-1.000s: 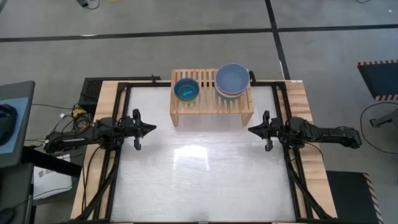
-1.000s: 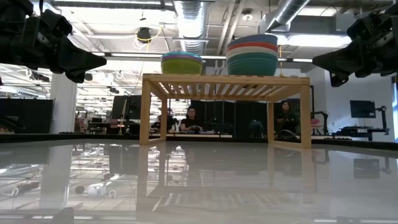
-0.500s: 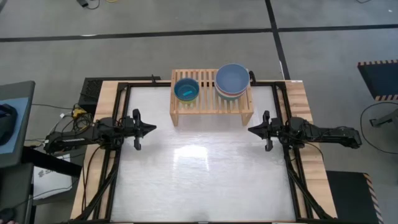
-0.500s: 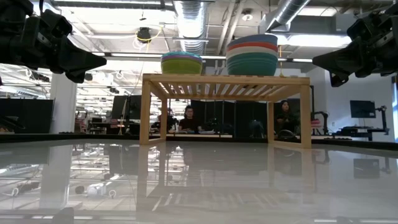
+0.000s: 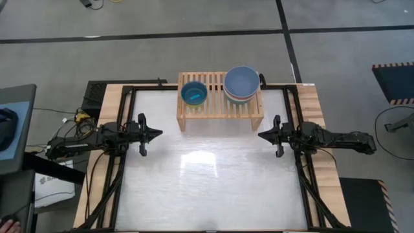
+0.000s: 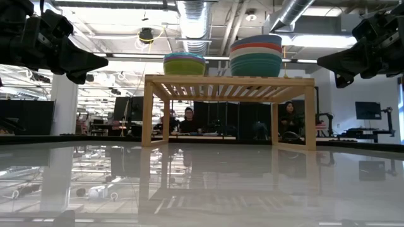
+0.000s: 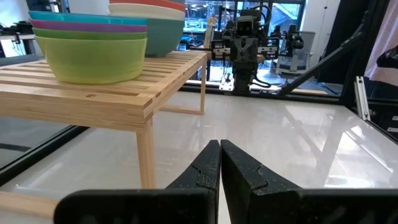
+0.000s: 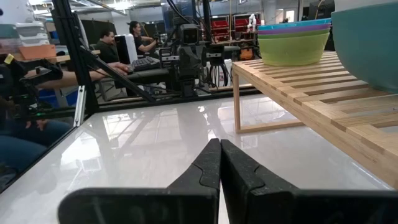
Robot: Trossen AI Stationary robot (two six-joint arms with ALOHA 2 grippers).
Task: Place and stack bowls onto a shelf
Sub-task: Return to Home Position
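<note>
The pale wooden shelf (image 5: 220, 103) stands on its side legs at the table's far edge. Two stacks of bowls rest on its slatted top. The left stack (image 5: 194, 93) shows cyan on top, with magenta and lime green under it (image 7: 93, 50). The right stack (image 5: 242, 84) is taller, slate blue on top and dark teal at the bottom (image 6: 255, 63). My left gripper (image 5: 159, 133) hovers shut at the table's left edge, holding nothing. My right gripper (image 5: 261, 135) hovers shut at the right edge, also holding nothing. The two point at each other across the table.
The glossy white tabletop (image 5: 207, 181) lies bare between the arms and toward the near edge. A black frame rail (image 5: 304, 188) runs along each side. People sit at desks in the room beyond the table (image 6: 187, 121).
</note>
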